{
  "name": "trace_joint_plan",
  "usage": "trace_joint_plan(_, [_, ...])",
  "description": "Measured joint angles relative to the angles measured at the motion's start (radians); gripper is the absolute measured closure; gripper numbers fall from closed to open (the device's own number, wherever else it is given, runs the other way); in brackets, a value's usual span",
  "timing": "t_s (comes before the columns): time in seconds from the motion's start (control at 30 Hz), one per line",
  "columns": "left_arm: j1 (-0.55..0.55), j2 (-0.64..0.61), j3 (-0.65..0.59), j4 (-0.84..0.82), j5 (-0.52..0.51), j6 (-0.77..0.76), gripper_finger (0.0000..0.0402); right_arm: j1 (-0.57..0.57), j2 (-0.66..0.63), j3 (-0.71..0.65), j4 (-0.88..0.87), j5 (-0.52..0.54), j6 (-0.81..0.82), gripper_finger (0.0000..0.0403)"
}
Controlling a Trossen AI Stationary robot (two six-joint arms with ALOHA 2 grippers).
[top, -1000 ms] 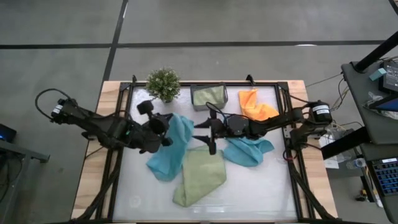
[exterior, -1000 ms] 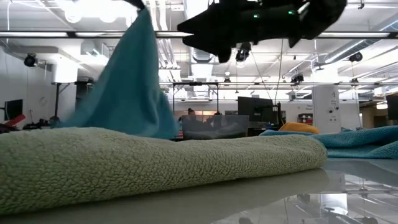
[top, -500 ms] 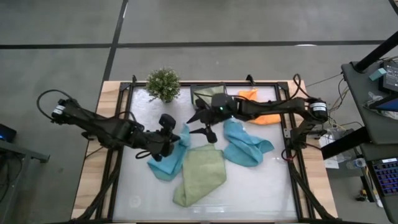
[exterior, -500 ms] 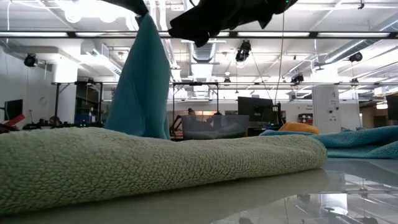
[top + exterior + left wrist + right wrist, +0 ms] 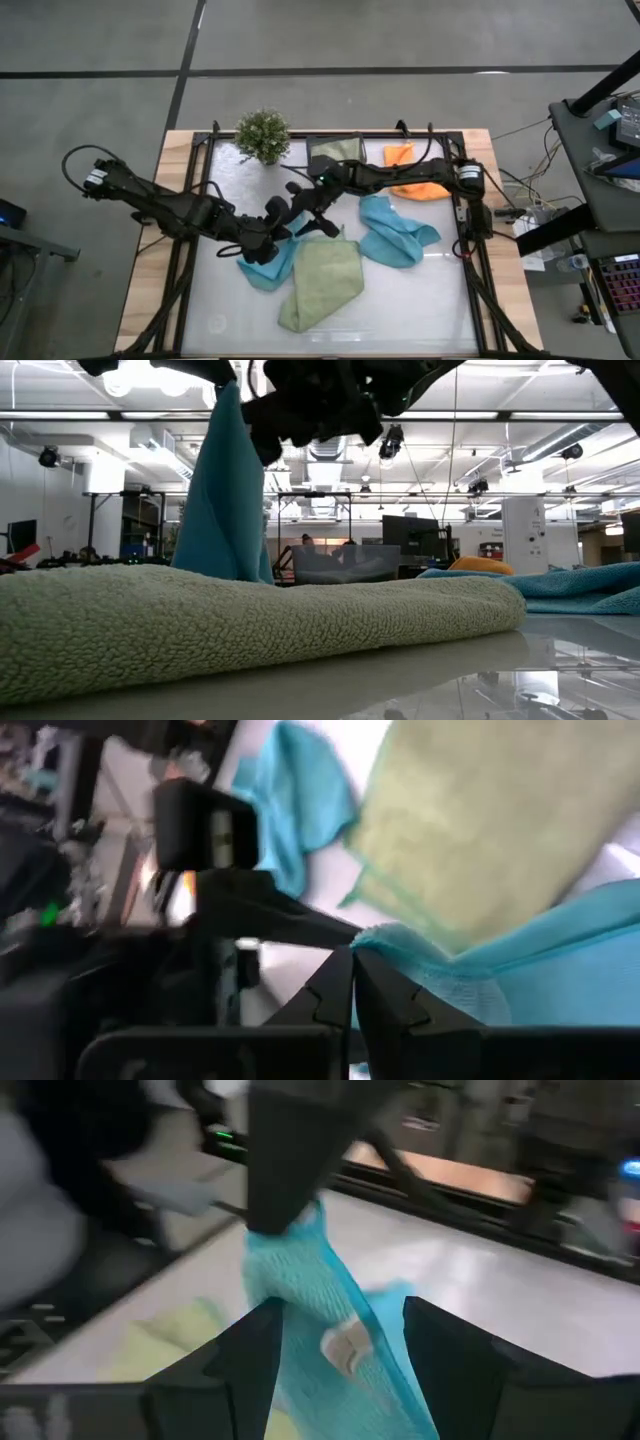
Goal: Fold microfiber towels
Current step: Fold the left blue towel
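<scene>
The left gripper is over the middle of the table, its jaws clamped on a corner of a teal towel. That towel hangs from the grip as a tall drape in the low view, its lower part resting on the table toward the left edge of centre. In the left wrist view the fingertips pinch the teal cloth's edge.

The right gripper reaches across from the right side to just beside the left gripper. Its jaws stand apart, one finger on each side of the hanging teal cloth in the right wrist view; whether the fingers touch the cloth cannot be told. A small pale tag shows on that cloth.

A light green towel lies loosely folded at the front of centre, touching the held teal towel. A second teal towel lies crumpled right of centre. An orange towel lies near the back right corner. A second light green towel sits in a grey bin at the back edge, beside a potted plant.
</scene>
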State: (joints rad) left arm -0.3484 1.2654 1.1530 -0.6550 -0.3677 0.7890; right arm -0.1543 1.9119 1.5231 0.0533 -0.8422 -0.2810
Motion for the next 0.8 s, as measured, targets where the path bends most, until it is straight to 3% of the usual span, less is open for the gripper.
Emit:
trace_joint_plan(0.13, [0.000, 0.016, 0.000, -0.006, 0.006, 0.003, 0.0401, -0.003, 0.026, 0.029, 0.003, -0.099, -0.003, 0.0245])
trace_joint_plan(0.37, [0.002, 0.026, 0.000, -0.007, -0.045, 0.005, 0.0401, 0.001, 0.030, 0.025, -0.035, -0.161, -0.066, 0.0379])
trace_joint_plan(0.6, [0.002, 0.025, 0.000, 0.012, -0.110, -0.033, 0.0402, 0.001, 0.025, 0.022, -0.075, -0.142, -0.078, 0.0394])
trace_joint_plan(0.8, [0.002, 0.018, 0.000, 0.009, -0.122, -0.063, 0.0396, -0.001, 0.005, 0.021, -0.086, 0.063, -0.073, 0.0394])
